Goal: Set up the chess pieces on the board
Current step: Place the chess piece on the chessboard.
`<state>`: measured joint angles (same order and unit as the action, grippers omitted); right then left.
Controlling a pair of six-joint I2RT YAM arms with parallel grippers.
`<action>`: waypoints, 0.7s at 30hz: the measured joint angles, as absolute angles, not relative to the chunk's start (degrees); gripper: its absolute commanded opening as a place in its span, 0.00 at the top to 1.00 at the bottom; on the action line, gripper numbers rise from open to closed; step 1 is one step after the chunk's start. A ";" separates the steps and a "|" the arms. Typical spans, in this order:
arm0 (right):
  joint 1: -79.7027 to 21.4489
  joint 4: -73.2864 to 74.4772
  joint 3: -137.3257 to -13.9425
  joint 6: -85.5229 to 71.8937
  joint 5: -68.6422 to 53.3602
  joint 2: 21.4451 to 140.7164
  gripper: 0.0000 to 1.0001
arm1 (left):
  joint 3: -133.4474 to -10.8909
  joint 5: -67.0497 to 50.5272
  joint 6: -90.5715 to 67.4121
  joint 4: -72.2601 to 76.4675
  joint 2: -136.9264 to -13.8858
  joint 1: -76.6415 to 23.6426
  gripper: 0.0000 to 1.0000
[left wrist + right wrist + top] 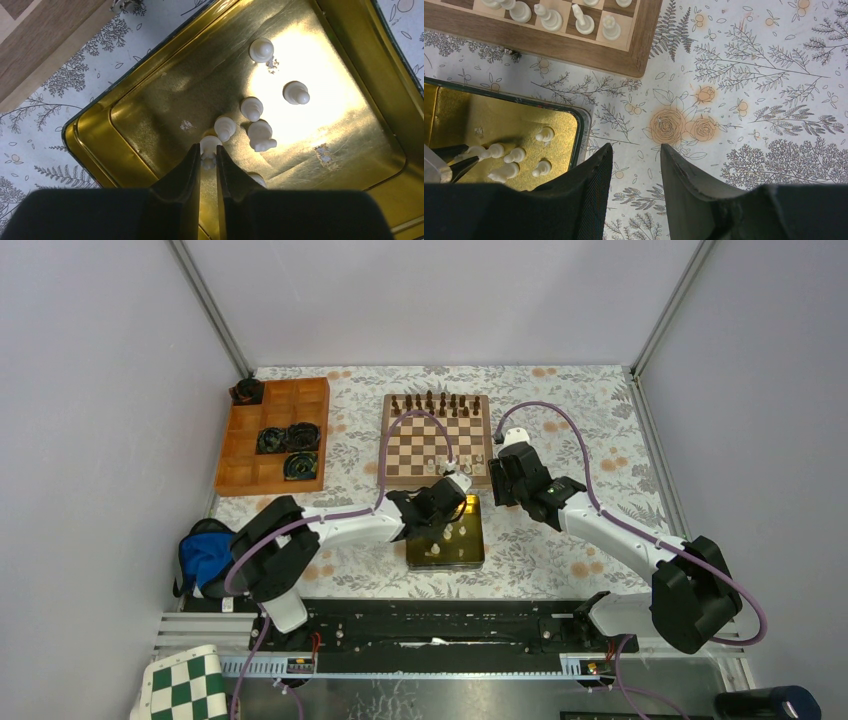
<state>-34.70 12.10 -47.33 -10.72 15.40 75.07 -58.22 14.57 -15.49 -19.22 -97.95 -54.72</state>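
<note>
Cream chess piece (210, 144) between tips of narrow left tool (206, 149) in gold tin (150, 115); grip unclear. Right tool (635, 148) parted, empty.

One board (420, 445), one gold tin (472, 552) — one orange tray (238, 476)

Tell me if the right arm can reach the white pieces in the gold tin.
Probably yes: the right gripper sits open beside the tin, though the left gripper among the pieces crowds the way.
</note>
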 measured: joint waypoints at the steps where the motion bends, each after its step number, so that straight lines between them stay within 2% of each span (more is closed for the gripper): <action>1: -34.70 12.10 -47.33 -10.72 15.40 75.07 0.53 | -58.22 14.68 -15.46 -19.27 -97.86 -54.72 0.97; 3: -34.70 12.10 -47.33 -10.72 15.38 75.07 0.53 | -58.26 15.18 -15.49 -19.59 -97.62 -54.72 1.00; 15: -34.70 12.10 -47.33 -10.70 15.42 75.05 0.53 | -67.24 20.73 -18.46 -28.03 -94.83 -53.56 1.00; 21: -34.70 12.08 -47.33 -10.74 15.42 74.83 0.53 | -72.82 21.45 -21.71 -30.74 -93.89 -46.24 1.00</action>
<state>-34.70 12.08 -47.33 -10.74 15.42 74.83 -72.82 21.45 -21.71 -30.74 -93.89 -46.24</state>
